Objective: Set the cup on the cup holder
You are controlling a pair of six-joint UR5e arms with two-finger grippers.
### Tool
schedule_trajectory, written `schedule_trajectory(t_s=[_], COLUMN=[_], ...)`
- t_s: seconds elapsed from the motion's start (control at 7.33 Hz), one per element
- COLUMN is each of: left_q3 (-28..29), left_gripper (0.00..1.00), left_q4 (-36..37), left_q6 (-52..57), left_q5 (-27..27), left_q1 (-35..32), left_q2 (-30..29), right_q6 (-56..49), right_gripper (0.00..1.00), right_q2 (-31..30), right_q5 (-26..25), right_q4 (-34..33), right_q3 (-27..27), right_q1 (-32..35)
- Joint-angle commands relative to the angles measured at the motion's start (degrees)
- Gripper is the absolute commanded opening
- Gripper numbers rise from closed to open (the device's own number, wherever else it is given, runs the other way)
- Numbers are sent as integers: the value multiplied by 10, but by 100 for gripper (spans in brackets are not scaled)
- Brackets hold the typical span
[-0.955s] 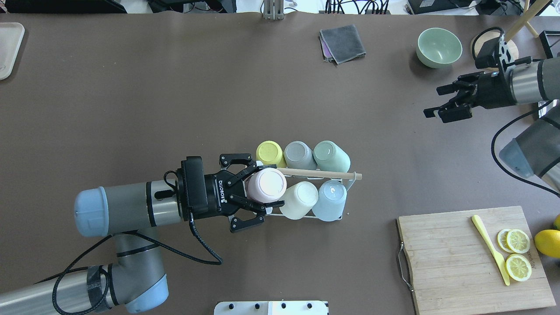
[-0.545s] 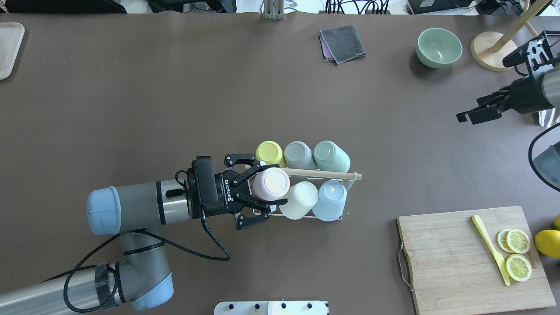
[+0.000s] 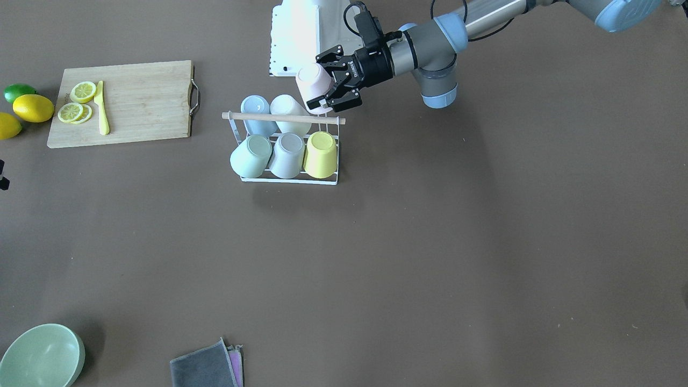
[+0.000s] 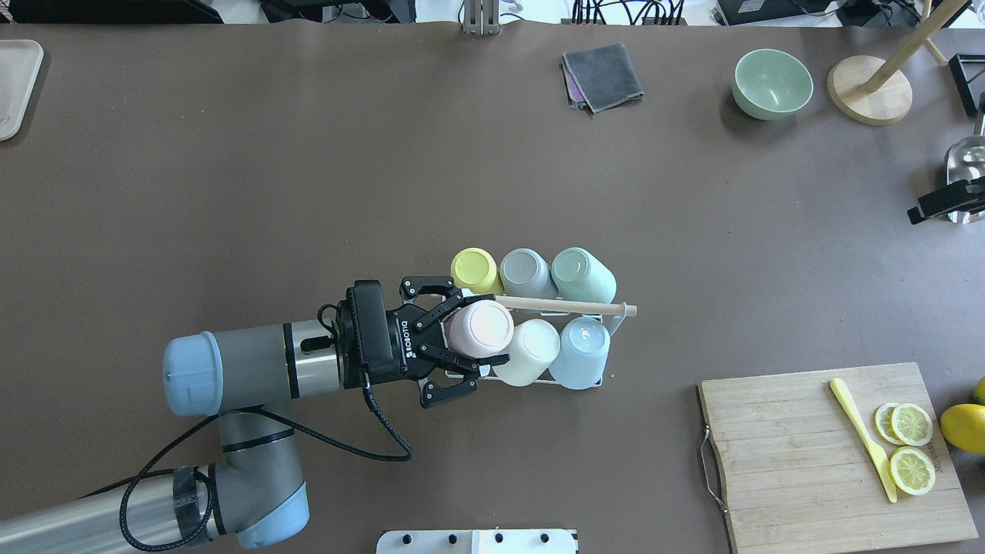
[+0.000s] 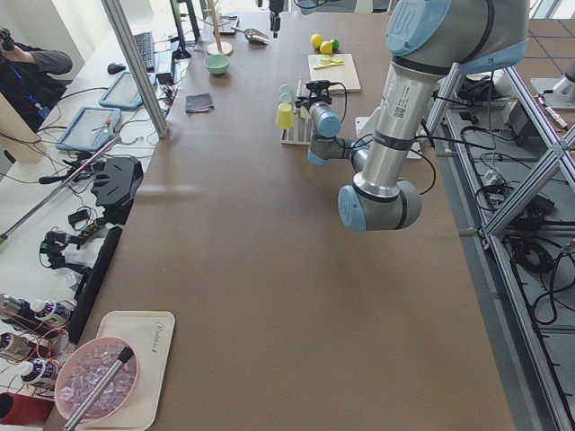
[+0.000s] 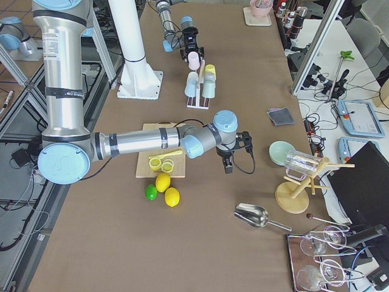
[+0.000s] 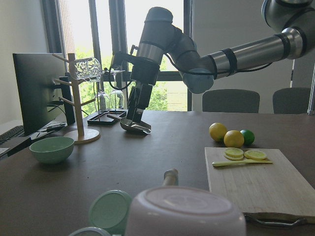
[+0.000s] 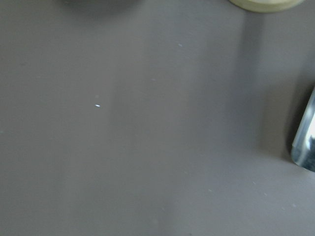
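Five smooth, matte cups (image 4: 527,350) already sit mouth-down on the white wire holder (image 4: 569,306); mine would be the sixth. My left gripper (image 4: 479,327) pinches the rounded pink cup (image 3: 313,83) by its sides, upturned, over the holder's near left-end corner beside the wooden rod. Next, I judge, comes lowering it straight so the thin prong enters the mouth, then letting go. My right gripper (image 4: 943,201) sits at the far edge, wide open.

Left arm (image 4: 246,369) outstretched — fingers (image 4: 462,358) clamped, right arm (image 6: 140,145) low.
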Motion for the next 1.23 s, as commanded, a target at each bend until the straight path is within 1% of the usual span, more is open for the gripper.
schedule_trajectory(t_s=[0.0,0.14,0.27,0.41,0.55,0.82,1.09], left_q3=[1,2,4,5,4,3,1], left_gripper=[41,42,43,43,98,99,99], left_q4=[0,0,0,-1,-1,-6,-7], left_q6=[1,0,0,0,0,-1,-1], left_q5=[0,1,0,0,0,0,6], left_q1=[0,0,0,0,0,-1,-1], left_q2=[0,0,0,0,0,0,1], right_q6=[-59,-63,-69,-122,-164,-166,-179], right_gripper=[100,100,100,100,100,100,100], right_q2=[-2,-3,-3,-13,-28,-35,-41], right_q5=[-13,-23,-15,-16,-18,-9,3], right_q4=[-136,-184,-239,-243,-241,-239,-241], right_q3=[-1,0,-5,-5,-7,-9,-9], right_q1=[47,65,93,107,117,152,168])
